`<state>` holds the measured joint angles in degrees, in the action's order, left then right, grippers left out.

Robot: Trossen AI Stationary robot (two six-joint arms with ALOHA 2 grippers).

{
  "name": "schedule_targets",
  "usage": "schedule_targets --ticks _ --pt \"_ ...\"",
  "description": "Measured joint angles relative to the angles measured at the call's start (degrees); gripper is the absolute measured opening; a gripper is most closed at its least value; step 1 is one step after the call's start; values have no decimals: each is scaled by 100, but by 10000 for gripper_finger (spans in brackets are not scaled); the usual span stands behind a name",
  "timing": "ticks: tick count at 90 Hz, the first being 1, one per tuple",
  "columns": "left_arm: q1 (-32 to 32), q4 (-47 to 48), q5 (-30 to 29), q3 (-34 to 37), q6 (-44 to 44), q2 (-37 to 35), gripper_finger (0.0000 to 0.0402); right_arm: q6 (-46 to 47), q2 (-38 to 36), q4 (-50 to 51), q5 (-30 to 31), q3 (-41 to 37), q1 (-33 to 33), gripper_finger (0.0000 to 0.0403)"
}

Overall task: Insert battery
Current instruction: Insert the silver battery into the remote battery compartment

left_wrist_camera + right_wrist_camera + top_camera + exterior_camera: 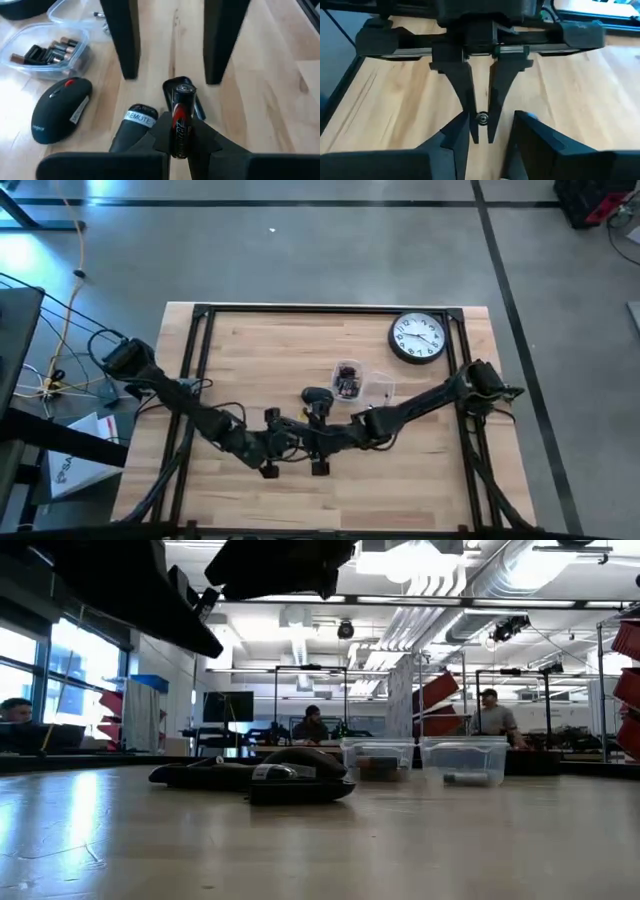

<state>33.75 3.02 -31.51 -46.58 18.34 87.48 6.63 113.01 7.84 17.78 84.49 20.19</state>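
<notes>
The black cylindrical battery with red lettering (181, 120) sits pinched upright between the closed fingers of the left hand (180, 142), lifted above the pale wooden desk (420, 480). Facing the battery, the right hand (487, 131) stands parted and holds nothing. Beside the battery lies a black computer mouse with a red wheel (61, 109), and beyond that a clear plastic tub of spare batteries (47, 51). The transfer looks best done slowly (the cell is slim): the right hand should close fully before the left lets go.
</notes>
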Motion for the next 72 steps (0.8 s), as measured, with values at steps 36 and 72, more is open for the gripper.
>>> schedule_targets --ticks 36,72 --pt "-47 -241 -70 -14 34 102 14 43 154 -260 -150 9 4 123" --pt "-27 -262 -53 -14 -59 94 14 44 209 -205 -175 7 6 59"
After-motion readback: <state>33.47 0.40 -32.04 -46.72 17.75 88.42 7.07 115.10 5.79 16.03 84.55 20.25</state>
